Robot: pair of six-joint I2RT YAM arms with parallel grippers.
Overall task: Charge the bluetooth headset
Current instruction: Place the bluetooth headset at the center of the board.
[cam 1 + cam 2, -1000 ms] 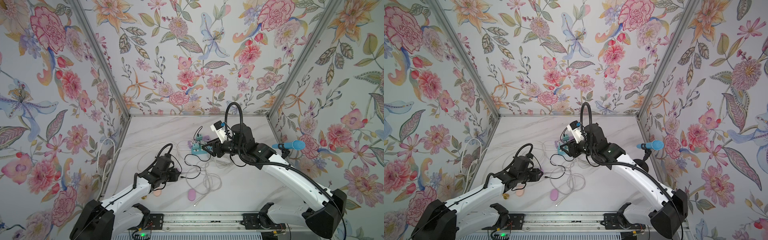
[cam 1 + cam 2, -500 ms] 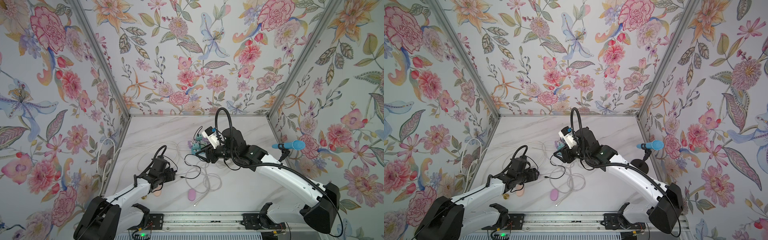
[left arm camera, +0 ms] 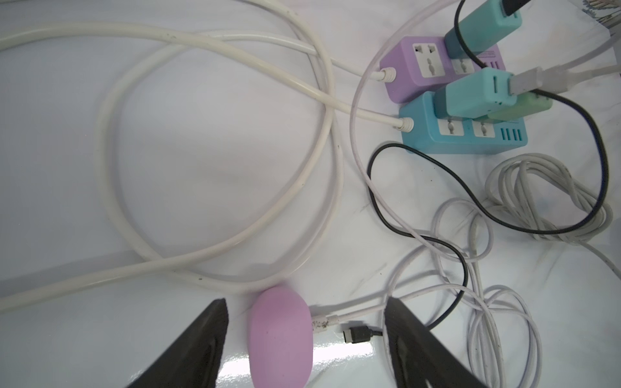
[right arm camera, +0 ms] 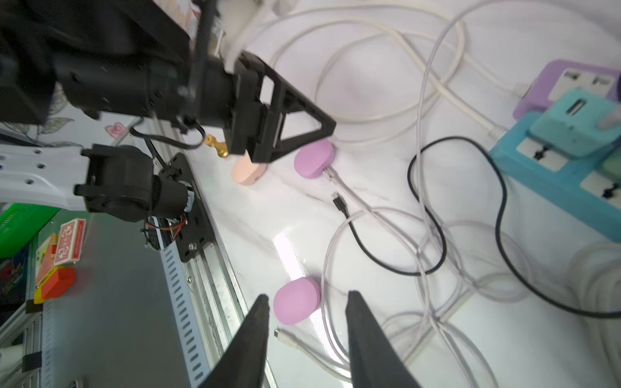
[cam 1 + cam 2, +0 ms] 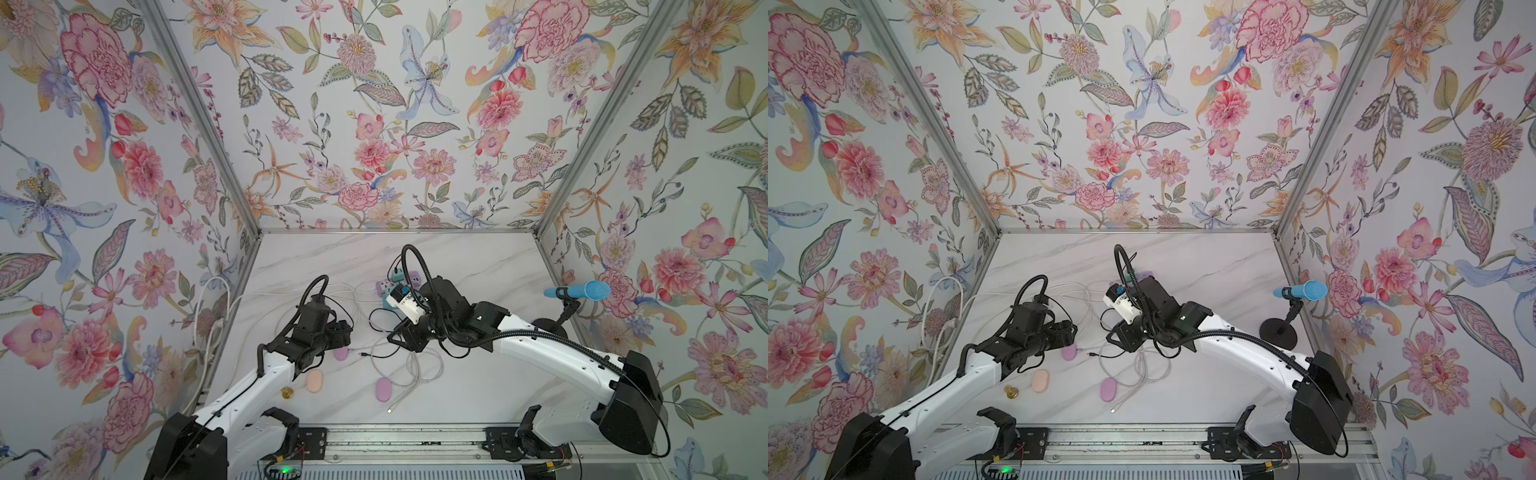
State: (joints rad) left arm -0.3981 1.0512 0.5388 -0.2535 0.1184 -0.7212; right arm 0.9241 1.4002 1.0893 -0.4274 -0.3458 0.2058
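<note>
The bluetooth headset (image 3: 280, 339) is a purple oval case lying on the marble table (image 5: 478, 386). A white cable plug (image 3: 322, 322) is plugged into its side. My left gripper (image 3: 305, 304) is open around it, both fingers clear of it; both top views show the case (image 5: 340, 353) (image 5: 1069, 352) just in front of that gripper (image 5: 341, 338). A loose black cable plug (image 3: 356, 335) lies beside the white one. My right gripper (image 4: 307, 295) hovers open and empty over the cable tangle (image 5: 395, 336). A second pink-purple case (image 4: 297, 300) lies beyond its tips.
A peach case (image 5: 314, 380) and a small gold piece (image 5: 286, 392) lie front left. Purple (image 3: 413, 70) and blue (image 3: 463, 134) power strips with teal chargers (image 3: 473, 97) sit mid-table among white and black cables. A blue microphone (image 5: 582, 290) stands at the right wall.
My left jaws have opened wider around the purple case. The right arm has come away from the power strips toward the table's front, and its jaws have narrowed somewhat.
</note>
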